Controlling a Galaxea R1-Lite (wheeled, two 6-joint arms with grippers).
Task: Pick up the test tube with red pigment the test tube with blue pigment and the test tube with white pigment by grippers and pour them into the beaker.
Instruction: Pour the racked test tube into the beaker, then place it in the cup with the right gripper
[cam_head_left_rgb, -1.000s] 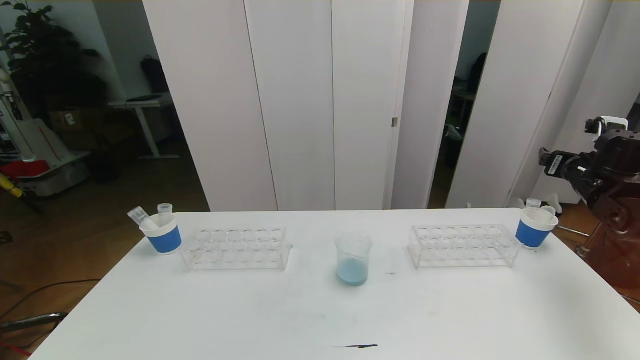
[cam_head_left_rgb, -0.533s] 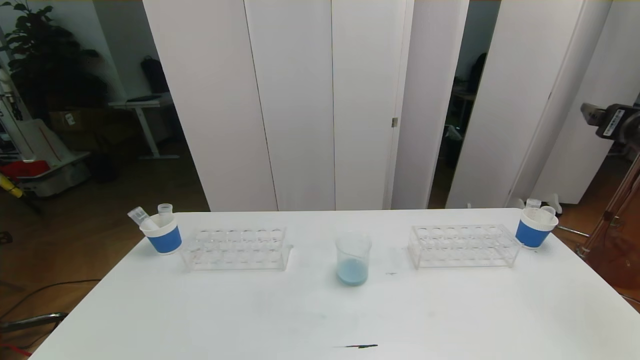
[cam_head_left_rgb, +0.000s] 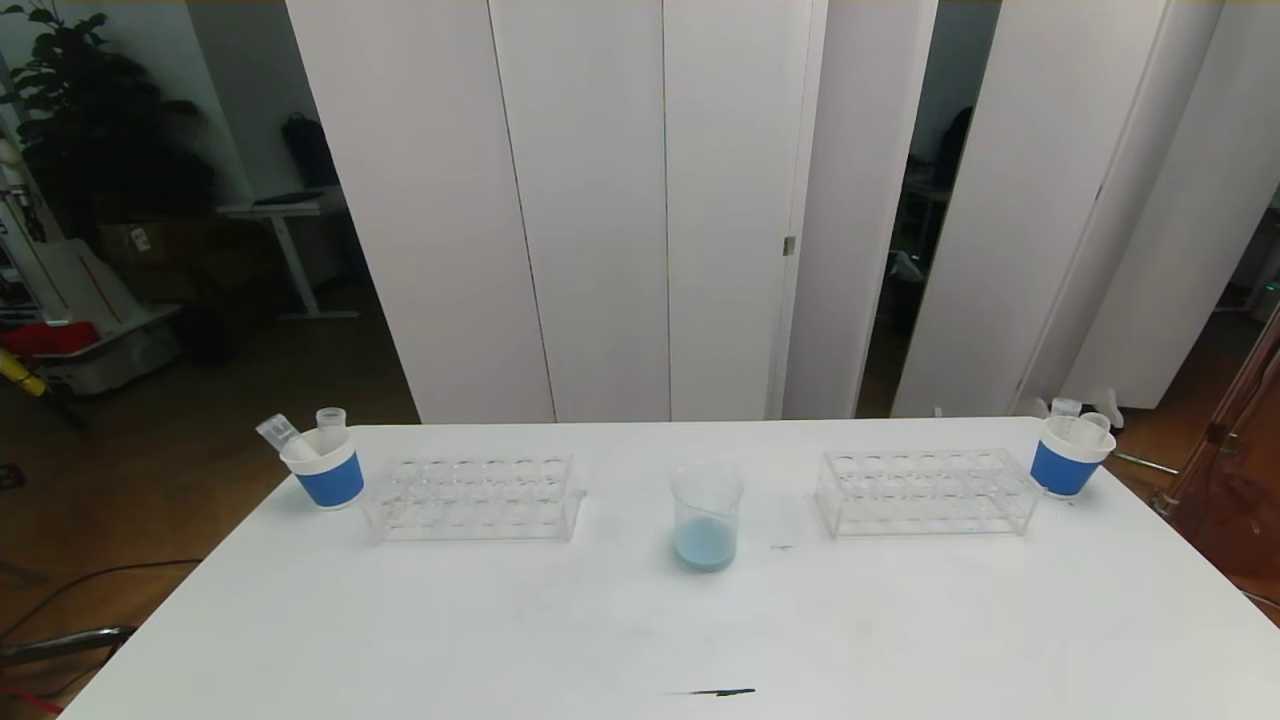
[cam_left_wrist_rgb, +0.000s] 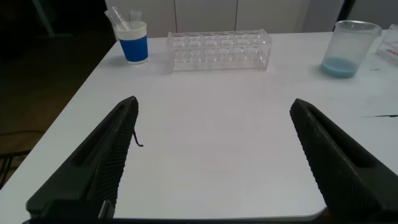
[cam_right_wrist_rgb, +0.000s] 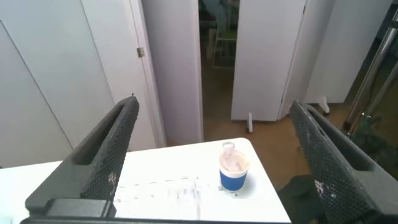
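The right arm has gone from the head view. Both tools, left (cam_left_wrist_rgb: 211, 155) and right (cam_right_wrist_rgb: 211, 155), are wide apart, holding nothing. The beaker (cam_head_left_rgb: 707, 518) stands mid-table with pale blue inside. Keep clear of the cups.

Head overlooks table (cam_head_left_rgb: 640, 640); left wrist low, right wrist seemingly high.

Setting: makeshift lab bench set up in an office-type room. A white table (cam_head_left_rgb: 620, 640) is laid out with a beaker (cam_head_left_rgb: 706, 520) of pale blue liquid at centre, clear tube racks at 9 o'clock (cam_head_left_rgb: 470, 497) and 3 o'clock (cam_head_left_rgb: 925, 490), and blue paper cups (cam_head_left_rgb: 325, 470) holding tubes. White partition panels (cam_head_left_rgb: 600, 200) are seen at 12 o'clock; a desk (cam_head_left_rgb: 285, 215) and potted plant (cam_head_left_rgb: 90, 110) at 10 o'clock.
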